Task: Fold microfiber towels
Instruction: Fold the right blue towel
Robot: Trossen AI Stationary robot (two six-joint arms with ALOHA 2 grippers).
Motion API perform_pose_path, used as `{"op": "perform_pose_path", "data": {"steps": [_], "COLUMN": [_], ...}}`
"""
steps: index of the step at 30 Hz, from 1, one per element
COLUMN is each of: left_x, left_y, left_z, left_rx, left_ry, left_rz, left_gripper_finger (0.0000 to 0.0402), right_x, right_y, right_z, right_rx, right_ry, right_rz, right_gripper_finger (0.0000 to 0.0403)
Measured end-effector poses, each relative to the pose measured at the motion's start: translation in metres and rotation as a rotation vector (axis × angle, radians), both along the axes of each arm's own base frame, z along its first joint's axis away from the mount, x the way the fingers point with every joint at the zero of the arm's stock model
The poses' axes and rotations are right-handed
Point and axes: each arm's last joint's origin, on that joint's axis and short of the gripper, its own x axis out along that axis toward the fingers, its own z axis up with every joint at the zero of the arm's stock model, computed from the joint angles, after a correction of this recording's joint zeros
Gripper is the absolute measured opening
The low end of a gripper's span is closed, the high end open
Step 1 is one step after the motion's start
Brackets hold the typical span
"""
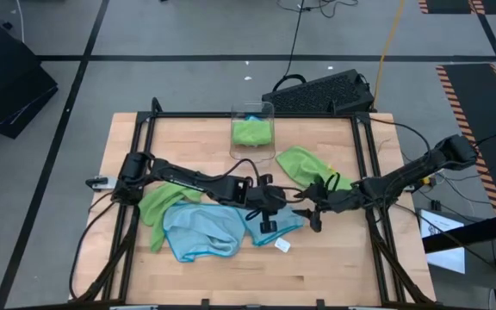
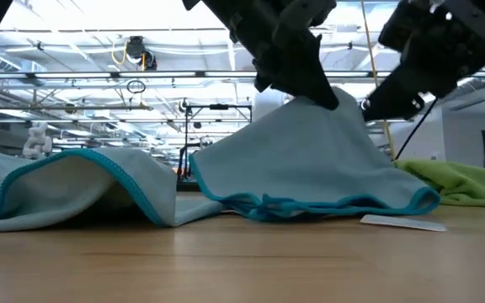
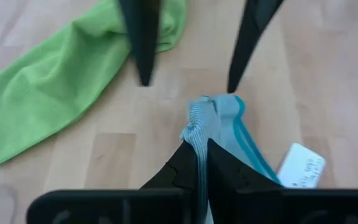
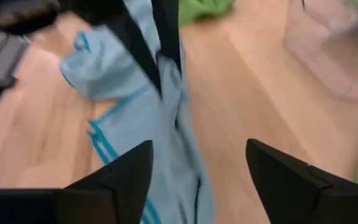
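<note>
In your left wrist view, the left hand (image 3: 202, 163) is clenched on a bunched edge of the blue towel (image 3: 219, 115). From above, that towel (image 1: 201, 231) lies mid-desk (image 1: 334, 275), your right hand (image 1: 310, 209) beside it, released. Level view: it drapes limp (image 2: 310, 160); soft and light, so pinch hemmed corners.

A light wooden tabletop (image 1: 317, 275) stands on a grey floor (image 1: 188, 34) marked with dark lines. Beyond it, a ceiling of metal trusses (image 2: 99, 80) carries bright lights.
</note>
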Motion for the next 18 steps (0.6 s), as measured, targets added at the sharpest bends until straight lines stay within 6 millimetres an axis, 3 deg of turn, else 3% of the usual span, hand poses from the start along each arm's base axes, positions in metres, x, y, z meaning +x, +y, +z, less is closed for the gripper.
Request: {"op": "perform_pose_path", "data": {"steps": [9, 14, 18], "left_x": [0.003, 0.002, 0.002], "left_y": [-0.002, -0.002, -0.002], "left_z": [0.003, 0.002, 0.002], "left_rx": [-0.007, -0.005, -0.005], "left_ry": [-0.036, -0.030, -0.030], "left_rz": [-0.037, -0.040, -0.040], "left_gripper_finger": [0.0011, 0.0020, 0.0008], "right_x": [0.019, 0.027, 0.031], "right_y": [0.000, 0.003, 0.004], "right_z": [-0.004, -0.014, -0.019], "right_rx": [-0.044, -0.002, -0.005], "right_ry": [-0.088, -0.070, -0.072], "right_rz": [0.024, 0.096, 0.097], "right_gripper_finger": [0.0267, 0.0238, 0.0189]}}
